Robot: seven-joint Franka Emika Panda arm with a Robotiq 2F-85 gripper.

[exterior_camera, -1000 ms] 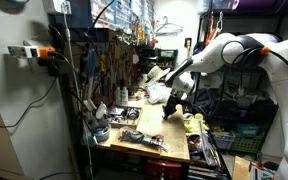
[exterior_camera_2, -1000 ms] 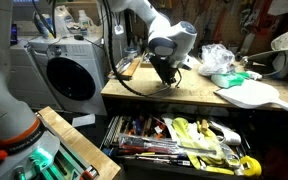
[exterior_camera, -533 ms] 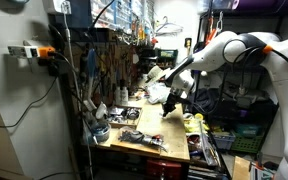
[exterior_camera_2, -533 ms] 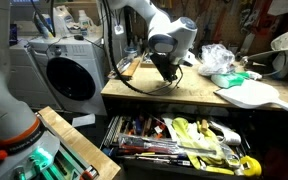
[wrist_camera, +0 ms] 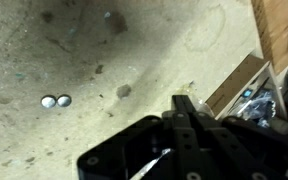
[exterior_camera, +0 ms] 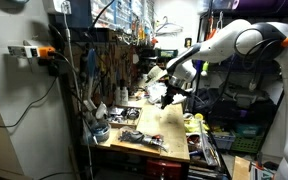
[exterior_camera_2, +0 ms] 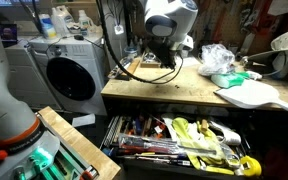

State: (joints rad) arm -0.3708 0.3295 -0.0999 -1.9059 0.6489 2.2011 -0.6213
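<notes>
Silver discs (wrist_camera: pixel 56 100), two small ones side by side, lie on the stained benchtop (wrist_camera: pixel 134 40). The gripper (wrist_camera: pixel 185 103) hangs above the bench, apart from them, its claw pressed together.

Cluttered workshop around a wooden workbench (exterior_camera_2: pixel 189 93).
A front-loading washing machine (exterior_camera_2: pixel 69 75) stands just beside the bench. Under the bench top, an open drawer (exterior_camera_2: pixel 144 151) is packed with hand tools (exterior_camera_2: pixel 154 128). A crumpled plastic bag (exterior_camera_2: pixel 216 58) and a white board (exterior_camera_2: pixel 249 95) lie on the top. In an exterior view, a tool wall (exterior_camera: pixel 109 60) rises near a wall-mounted power strip (exterior_camera: pixel 29 50).
</notes>
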